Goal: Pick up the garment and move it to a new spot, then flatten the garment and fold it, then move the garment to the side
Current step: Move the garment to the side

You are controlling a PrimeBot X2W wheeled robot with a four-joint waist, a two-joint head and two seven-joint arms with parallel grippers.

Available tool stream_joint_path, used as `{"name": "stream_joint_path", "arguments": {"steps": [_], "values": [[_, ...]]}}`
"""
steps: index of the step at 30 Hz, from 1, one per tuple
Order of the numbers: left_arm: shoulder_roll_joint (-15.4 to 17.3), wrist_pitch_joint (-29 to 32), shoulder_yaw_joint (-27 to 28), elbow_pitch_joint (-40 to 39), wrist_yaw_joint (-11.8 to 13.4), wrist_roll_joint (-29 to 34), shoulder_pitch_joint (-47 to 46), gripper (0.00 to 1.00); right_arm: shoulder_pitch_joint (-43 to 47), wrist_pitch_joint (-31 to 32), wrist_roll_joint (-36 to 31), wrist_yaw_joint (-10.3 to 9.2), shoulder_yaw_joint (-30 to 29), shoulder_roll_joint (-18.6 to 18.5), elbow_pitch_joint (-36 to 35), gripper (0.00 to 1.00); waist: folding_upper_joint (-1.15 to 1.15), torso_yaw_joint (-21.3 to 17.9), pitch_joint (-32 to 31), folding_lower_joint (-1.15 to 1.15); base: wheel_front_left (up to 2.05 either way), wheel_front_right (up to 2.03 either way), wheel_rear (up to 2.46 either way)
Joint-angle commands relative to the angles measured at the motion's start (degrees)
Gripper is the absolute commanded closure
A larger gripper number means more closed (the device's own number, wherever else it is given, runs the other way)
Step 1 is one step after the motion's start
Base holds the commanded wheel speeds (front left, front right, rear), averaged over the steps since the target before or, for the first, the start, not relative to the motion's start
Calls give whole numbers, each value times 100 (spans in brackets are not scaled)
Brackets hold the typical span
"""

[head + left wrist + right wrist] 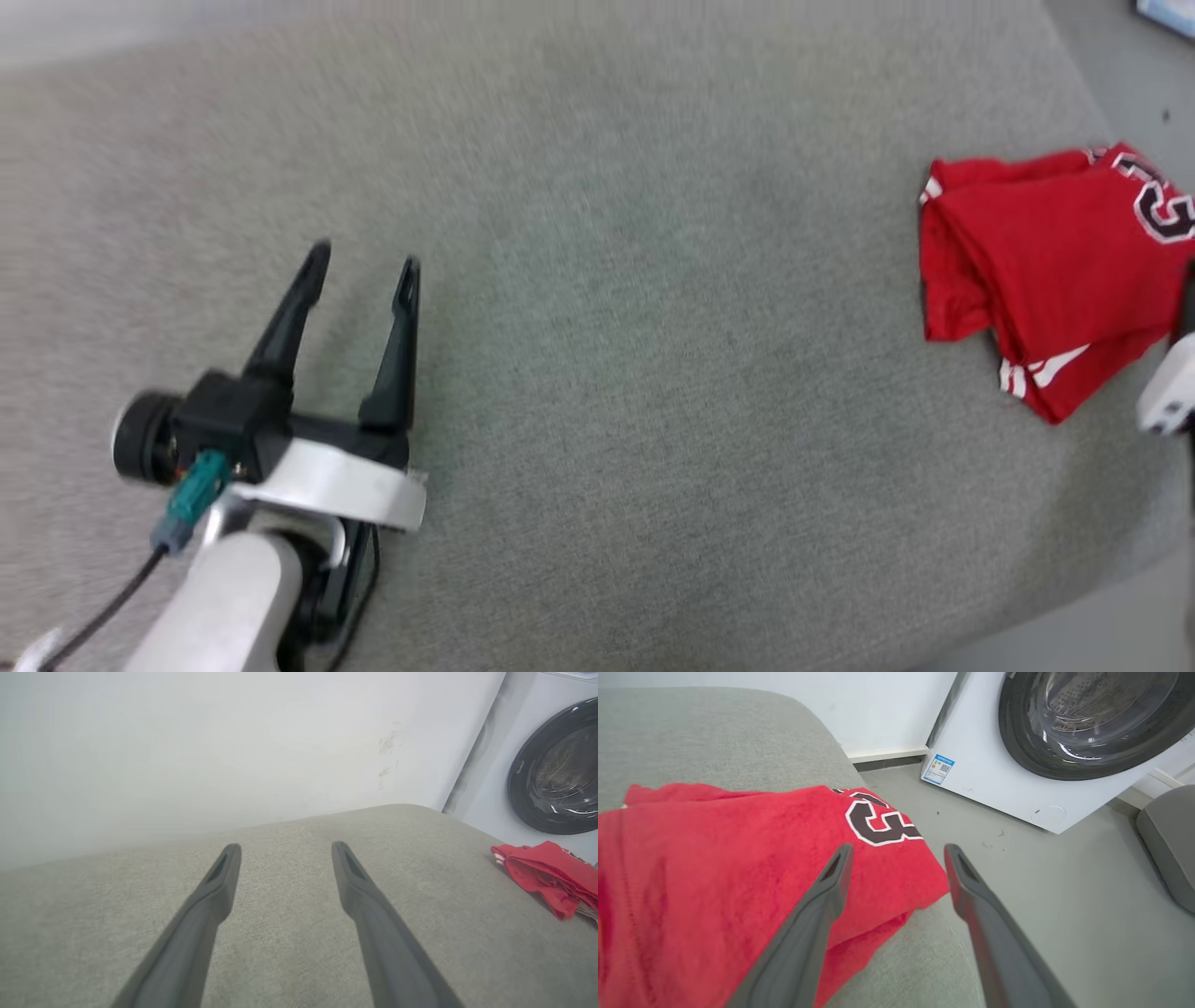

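Red garment (1046,271) folded at the right edge of the grey cushion (653,327)
I see it lying in a loose bundle, number patch up, with the washing machine (994,765) on the floor beyond. My right gripper (899,851) is over its right corner, fingers spread and gripping nothing. My left gripper (364,257) is well apart at the left, likewise spread and empty
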Motion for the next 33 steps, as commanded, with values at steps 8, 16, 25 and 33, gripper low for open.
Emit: {"name": "stream_joint_path", "arguments": {"steps": [8,16,25,33], "values": [[-196,-262,163,326,284,-319,905,0,1533,143,548,-4,782,720,-1297,0,0,646,-1299,0,0,0,0],[-362,-387,279,532,346,-478,1267,0,2813,622,1444,-4,1862,985,-2996,0,0,1412,-1771,0,0,0,0],[-233,-479,580,688,261,-447,1531,0,3592,862,2105,-4,2462,1005,-4485,0,0,2049,-2033,0,0,0,0],[-154,-500,634,684,126,-358,1930,0,4252,1024,2202,-3,2517,1003,-5261,0,0,2091,-2343,0,0,0,0]]}}
